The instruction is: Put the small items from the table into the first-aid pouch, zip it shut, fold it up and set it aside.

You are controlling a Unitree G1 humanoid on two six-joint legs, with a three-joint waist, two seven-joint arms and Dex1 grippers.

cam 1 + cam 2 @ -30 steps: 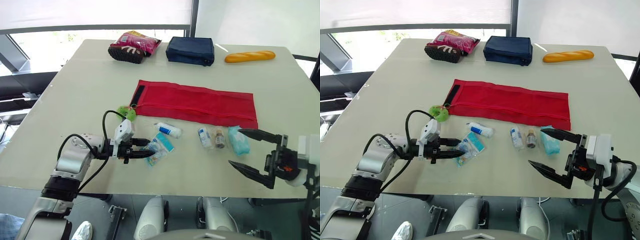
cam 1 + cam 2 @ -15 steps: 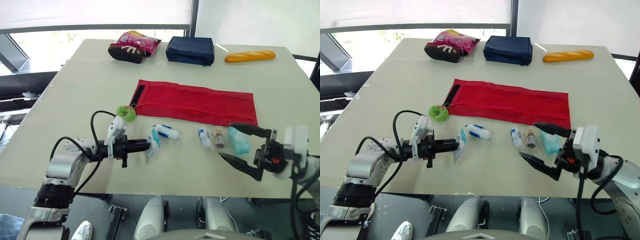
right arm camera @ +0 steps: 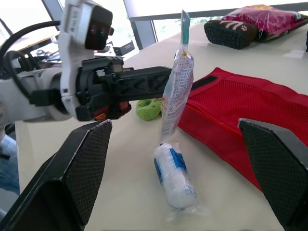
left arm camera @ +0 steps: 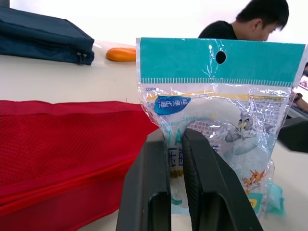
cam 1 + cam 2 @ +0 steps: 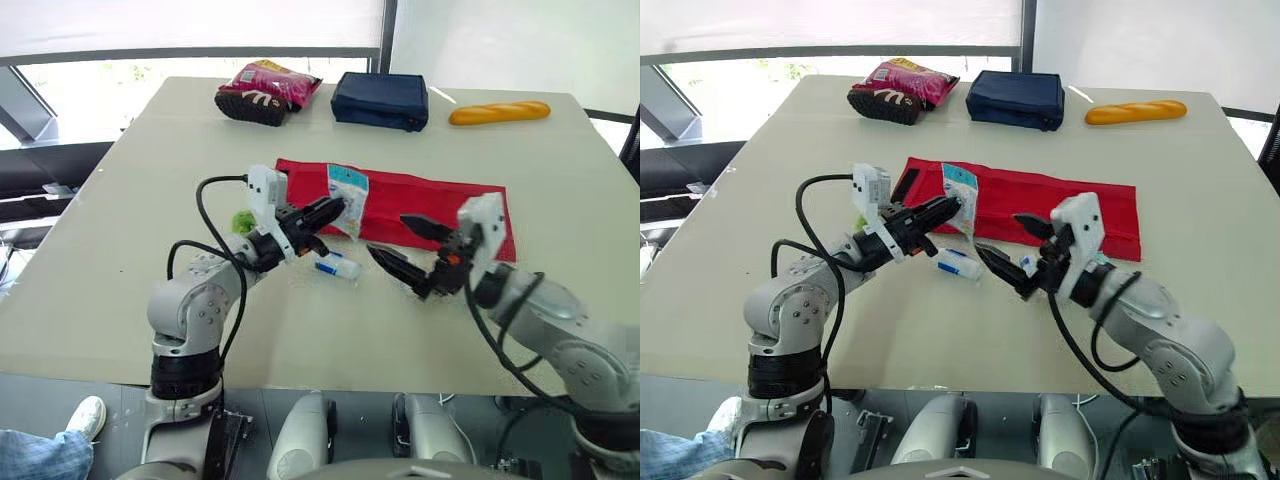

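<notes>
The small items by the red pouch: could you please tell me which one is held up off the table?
The clear plastic packet with the teal top, pinched in the left gripper above the red pouch; the wrapped roll lies flat on the table.

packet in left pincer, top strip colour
Teal top strip on the packet; best in left wrist view.

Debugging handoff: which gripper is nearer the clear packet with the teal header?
Left. The left gripper is shut on the packet, holding it upright in the air by the red pouch. The right gripper is open, to the packet's right, not touching it.
</notes>
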